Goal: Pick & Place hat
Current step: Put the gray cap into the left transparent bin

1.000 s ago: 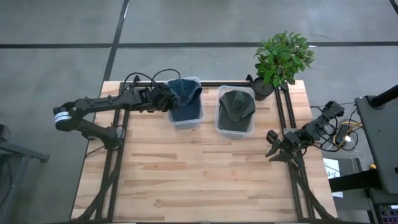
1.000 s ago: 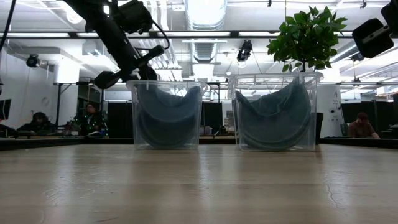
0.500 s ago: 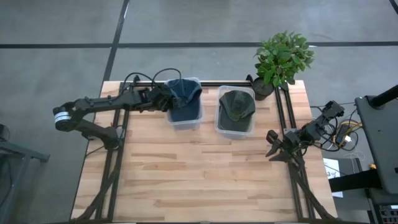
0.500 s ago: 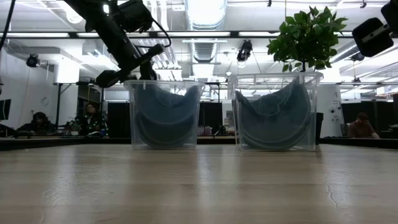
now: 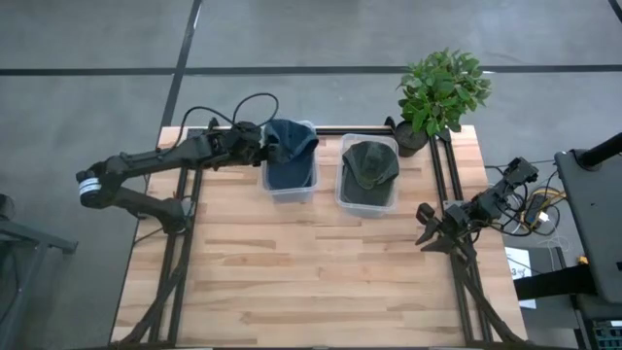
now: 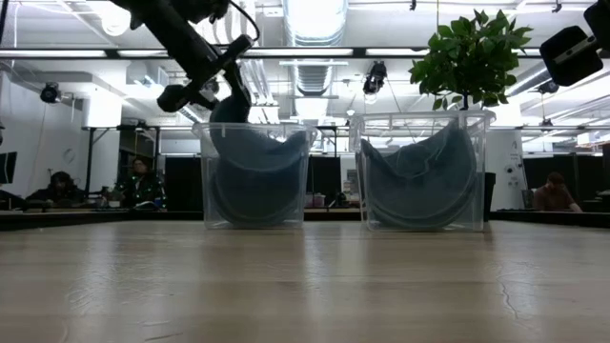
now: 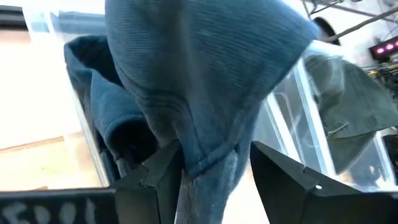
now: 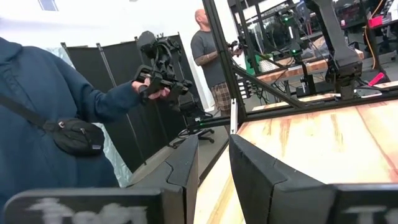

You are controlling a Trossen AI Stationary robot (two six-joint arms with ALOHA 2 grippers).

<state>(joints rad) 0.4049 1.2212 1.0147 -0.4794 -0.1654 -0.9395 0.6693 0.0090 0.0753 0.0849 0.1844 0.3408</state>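
Observation:
A blue hat (image 5: 290, 154) lies in the left clear bin (image 5: 288, 192), bunched, with one edge raised above the bin's left rim (image 6: 230, 107). A green hat (image 5: 370, 167) fills the right clear bin (image 5: 366, 203). My left gripper (image 5: 257, 146) hovers open at the left bin's far-left corner, above the rim (image 6: 212, 84), with the blue hat's edge (image 7: 205, 158) between its fingers. My right gripper (image 5: 426, 236) waits near the table's right edge, its fingers (image 8: 186, 163) a narrow gap apart with nothing between them. My left gripper is open around the blue hat's raised edge (image 7: 194, 163), a folded hem of cloth. The cloth lies against the inner side of one finger (image 7: 163, 169); the other finger (image 7: 283, 171) stands apart from it. The fingers come from the table's left, slanting down. The rest of the hat lies in the bin.
A potted plant (image 5: 442, 92) stands at the far right corner, behind the right bin. Dark frame rails (image 5: 442, 185) run along both sides of the table. The near half of the wooden table (image 5: 311, 282) is bare. People show in the room beyond.
My left gripper has opened, letting go of the blue hat's edge, and has risen a little toward the table's far edge. The hat stays in the left bin, its edge still standing above the rim.

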